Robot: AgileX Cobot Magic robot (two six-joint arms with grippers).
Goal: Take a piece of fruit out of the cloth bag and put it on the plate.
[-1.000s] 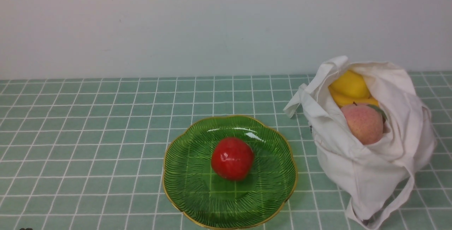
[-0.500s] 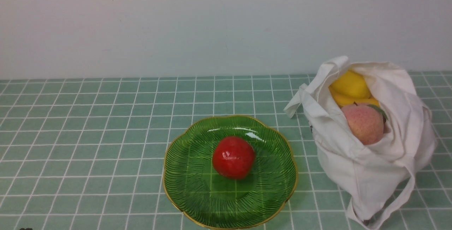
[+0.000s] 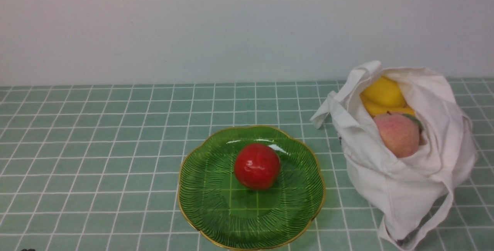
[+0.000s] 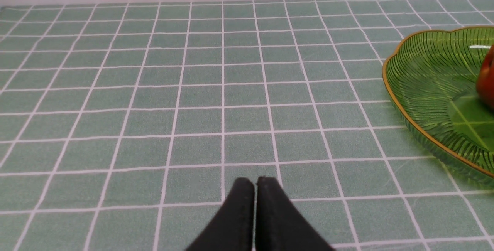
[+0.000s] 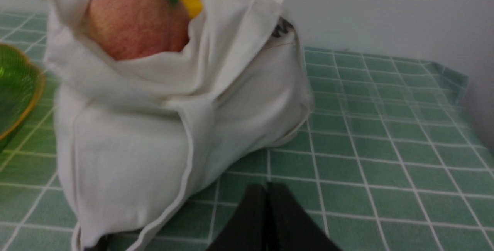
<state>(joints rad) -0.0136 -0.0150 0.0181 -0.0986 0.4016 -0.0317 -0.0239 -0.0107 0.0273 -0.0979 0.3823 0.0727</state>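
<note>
Left end effector [image 4: 254, 183] pressed closed, empty, low over green-tiled counter [image 4: 193, 89]. Right end effector [image 5: 267, 189] likewise closed, empty, beside cloth bag [image 3: 405, 181] at frame right. Red fruit [image 3: 257, 166] resting on green plate [image 3: 200, 189], lower centre. Peach [image 3: 397, 135] inside bag.
</note>
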